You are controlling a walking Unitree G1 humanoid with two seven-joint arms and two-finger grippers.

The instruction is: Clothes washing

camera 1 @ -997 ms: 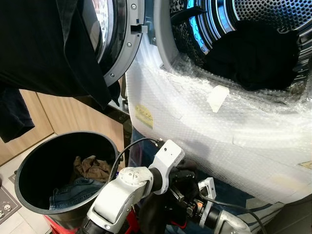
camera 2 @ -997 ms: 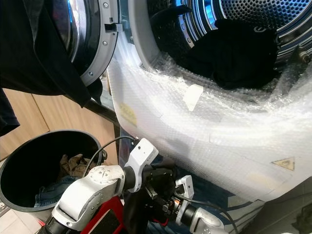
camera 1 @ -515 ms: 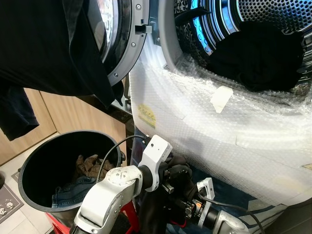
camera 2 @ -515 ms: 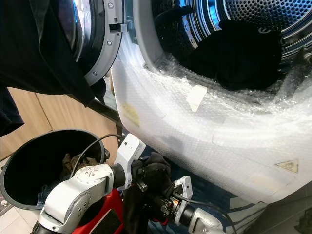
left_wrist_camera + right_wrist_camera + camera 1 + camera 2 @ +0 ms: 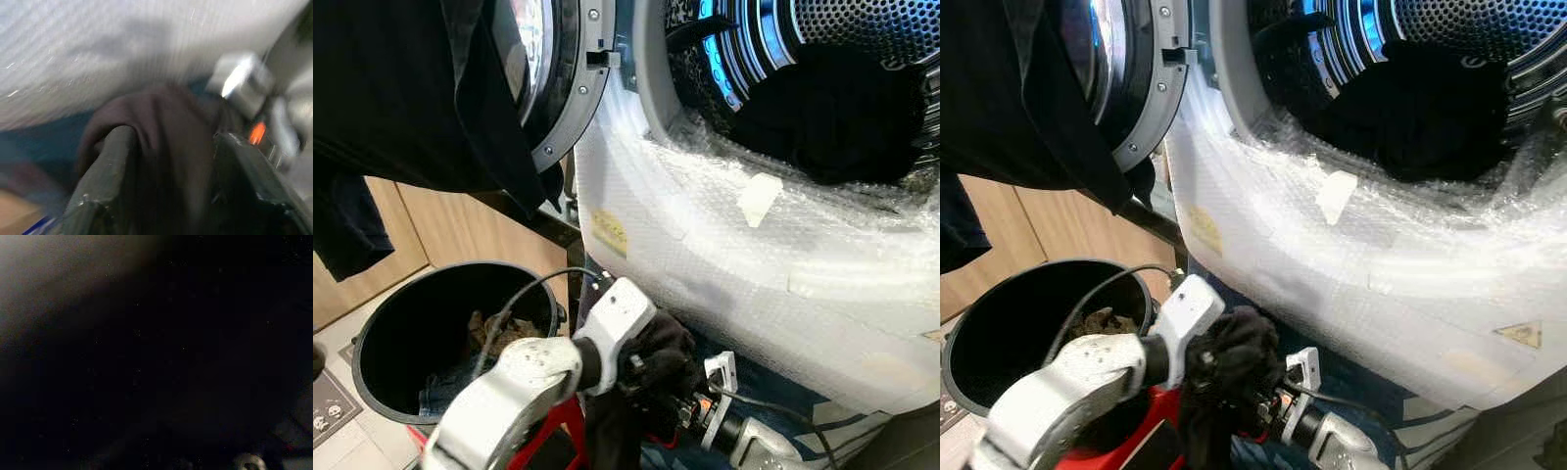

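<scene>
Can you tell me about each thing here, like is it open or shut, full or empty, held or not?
Washing machine round door: open, dark cloth draped over it.
Shiny metal drum: holds a black clothes pile.
Round black laundry bin: nearly empty, brown cloth and blue jeans at the bottom.
Dark garment: held.
Left gripper: open, with the dark garment between its fingers.
Right gripper: cannot tell.

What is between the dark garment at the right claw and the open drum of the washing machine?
In the left eye view, the bubble-wrapped white front of the machine lies between the dark crumpled garment at the right claw and the perforated metal drum.
</scene>
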